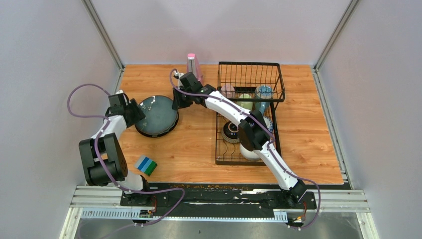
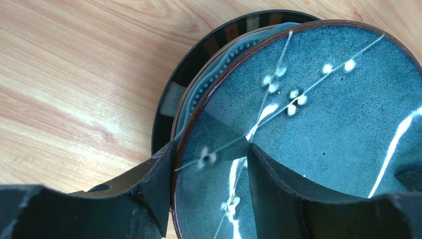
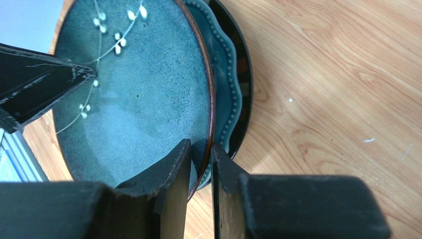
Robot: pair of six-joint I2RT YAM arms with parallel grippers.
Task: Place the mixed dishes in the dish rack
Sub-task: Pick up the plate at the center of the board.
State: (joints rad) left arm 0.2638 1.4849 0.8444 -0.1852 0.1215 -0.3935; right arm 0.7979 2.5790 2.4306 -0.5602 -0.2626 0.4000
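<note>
Top plate (image 3: 144,99): round, glazed blue-grey stoneware with a white sprig pattern and a thin brown rim. It lies flat on top of a stack, over a bead-edged teal plate (image 3: 226,74) and a stripe-rimmed dark plate (image 3: 245,74), on the wood-grain table (image 1: 199,149). It is not yet in the dish rack (image 1: 276,67).

Key relation: the plate sits between my two sets of jaws, face up, with its rim running through both.
- My right gripper (image 3: 201,147) takes the rim edge-on. One finger is over the glazed face and the other is outside the edge. The jaws stand narrow and pinch the rim.
- My left gripper (image 2: 209,149) straddles the opposite rim at a middling width, one finger over the face and one outside. No grip shows there.

The black wire rack lies to the right of my right jaws and well apart from my left, so I judge the right arm the nearer carrier. A round plate has no long axis, so to enter a curved slot it must be turned on edge. The glaze looks slick, and a thin rim pinch may slip
</note>
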